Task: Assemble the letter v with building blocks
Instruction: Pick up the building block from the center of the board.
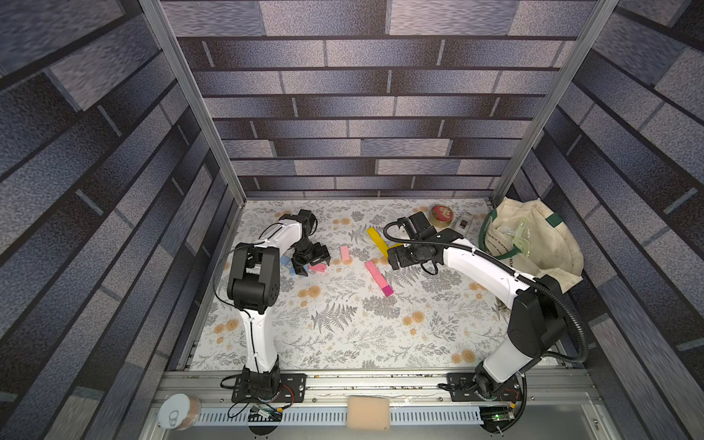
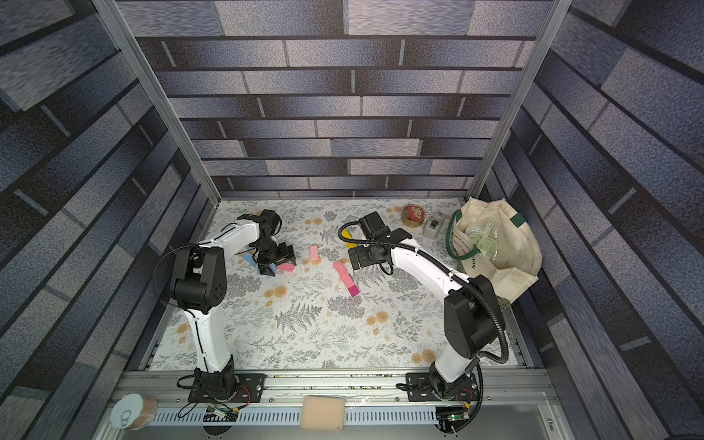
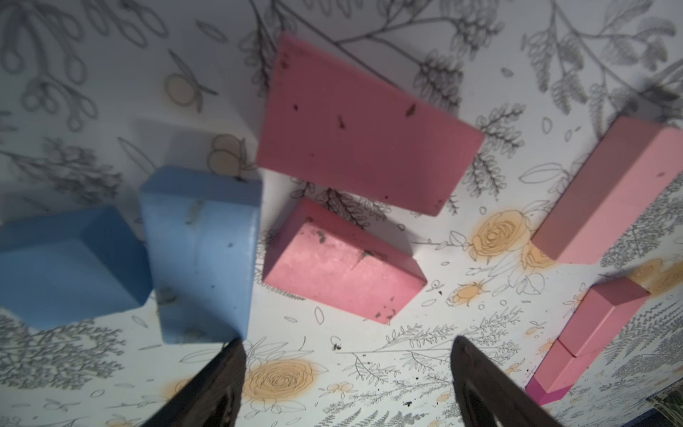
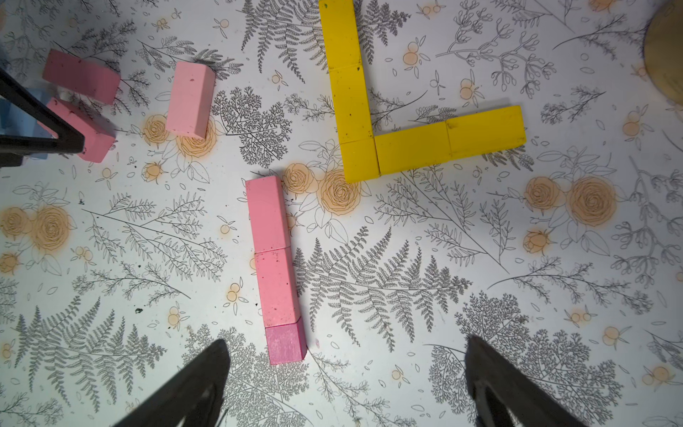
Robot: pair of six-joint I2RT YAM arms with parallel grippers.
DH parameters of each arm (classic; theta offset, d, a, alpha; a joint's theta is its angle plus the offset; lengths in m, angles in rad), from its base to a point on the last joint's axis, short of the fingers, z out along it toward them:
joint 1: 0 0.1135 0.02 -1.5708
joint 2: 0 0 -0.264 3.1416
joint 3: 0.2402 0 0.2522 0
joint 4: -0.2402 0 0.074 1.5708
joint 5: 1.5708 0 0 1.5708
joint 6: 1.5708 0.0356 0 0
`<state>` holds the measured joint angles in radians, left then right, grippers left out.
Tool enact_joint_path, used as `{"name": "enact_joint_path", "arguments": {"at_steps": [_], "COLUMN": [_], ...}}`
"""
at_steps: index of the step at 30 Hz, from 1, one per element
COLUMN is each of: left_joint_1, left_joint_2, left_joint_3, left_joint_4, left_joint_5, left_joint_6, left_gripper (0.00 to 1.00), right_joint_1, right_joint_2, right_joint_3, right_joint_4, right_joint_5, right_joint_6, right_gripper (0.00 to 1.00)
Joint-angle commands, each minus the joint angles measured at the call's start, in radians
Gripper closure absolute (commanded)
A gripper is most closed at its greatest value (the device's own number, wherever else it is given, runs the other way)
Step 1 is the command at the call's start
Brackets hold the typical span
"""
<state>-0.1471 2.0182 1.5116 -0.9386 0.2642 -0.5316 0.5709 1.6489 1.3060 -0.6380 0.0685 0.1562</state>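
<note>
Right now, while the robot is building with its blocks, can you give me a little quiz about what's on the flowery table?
1. True or false: the magenta cube touches the end of the pink row.
2. What colour are the L-shaped blocks? A yellow, B blue, C green.
3. Fill in: the right gripper is open and holds ___.
Key: 1 true; 2 A; 3 nothing.

Grey-blue brick-print walls (image 1: 362, 95), aluminium corner posts (image 1: 194, 103), fern-and-rose patterned tabletop (image 1: 343, 335).
</note>
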Motion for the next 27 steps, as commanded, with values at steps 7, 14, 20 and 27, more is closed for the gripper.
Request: {"name": "enact_joint_path", "arguments": {"at_steps": [7,14,20,27], "left_joint_1": [0.064,0.062,0.007,-0.025], "left_joint_2": [0.005,-0.068,-0.123,-0.131], "left_joint_3": [-0.025,-0.029,-0.024,-0.119], "left_joint_4": [-0.014,0.002,0.021,0.104], "left_joint_5": [-0.097,-0.078,-0.062,0.027], "left_joint_6": [0.026,0.053,0.008,-0.097], "left_gripper": [0.11,0.08,0.05,0.05], "right_joint_1": [-0.005,-0.005,-0.005,-0.005], "right_joint_2": [-0.038,0.01,0.11,0.141], "right_joint_3": [-0.073,-0.021,0.131,0.197], "right_joint_4": [0.058,0.052,0.003,-0.019], "right_joint_5": [-0.026,0.009,-0.008,-0.006], "right_joint_6": [-0.017,-0.047,-0.061,-0.055], "right_gripper": [0.0,0.0,0.0,0.0]}}
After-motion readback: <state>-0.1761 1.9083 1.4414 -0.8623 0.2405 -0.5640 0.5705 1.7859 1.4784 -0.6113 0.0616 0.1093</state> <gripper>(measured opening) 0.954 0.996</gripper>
